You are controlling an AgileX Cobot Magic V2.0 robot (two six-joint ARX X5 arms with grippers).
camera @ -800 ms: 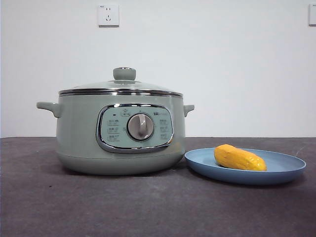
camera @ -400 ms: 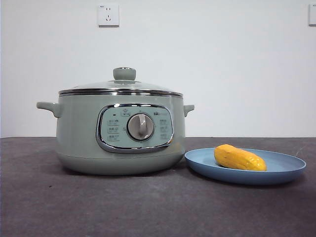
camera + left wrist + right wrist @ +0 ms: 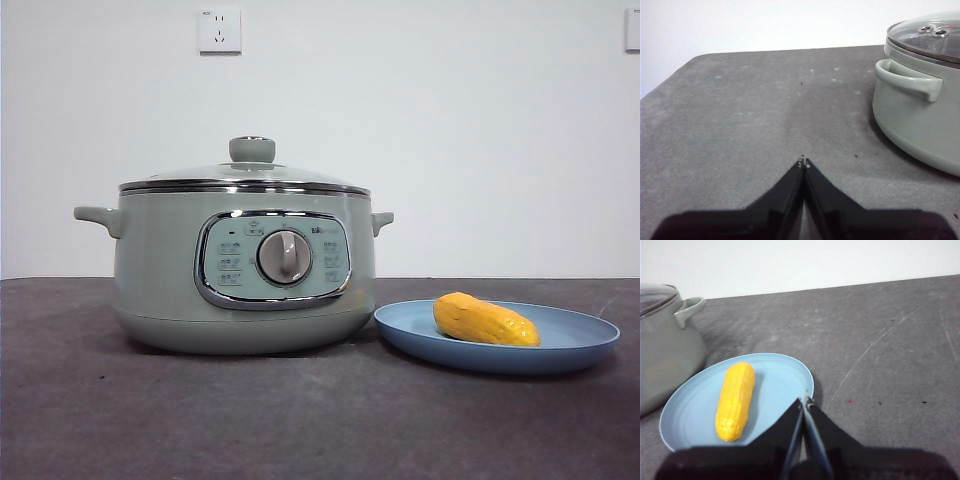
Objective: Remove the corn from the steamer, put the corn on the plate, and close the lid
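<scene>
The yellow-orange corn (image 3: 486, 319) lies on the light-blue plate (image 3: 580, 345) to the right of the sage-green steamer (image 3: 160, 270). The glass lid (image 3: 245, 176) with its green knob sits closed on the steamer. In the right wrist view the corn (image 3: 735, 399) rests on the plate (image 3: 781, 380), and my right gripper (image 3: 804, 400) hangs shut and empty just over the plate's rim. My left gripper (image 3: 803, 163) is shut and empty above bare table, off to the side of the steamer (image 3: 920, 120) and its handle (image 3: 907, 80). Neither arm shows in the front view.
A dark grey table (image 3: 300, 420) carries everything. A white wall stands behind, with a socket (image 3: 219, 30) above the steamer. The table's rounded corner (image 3: 695, 60) shows in the left wrist view.
</scene>
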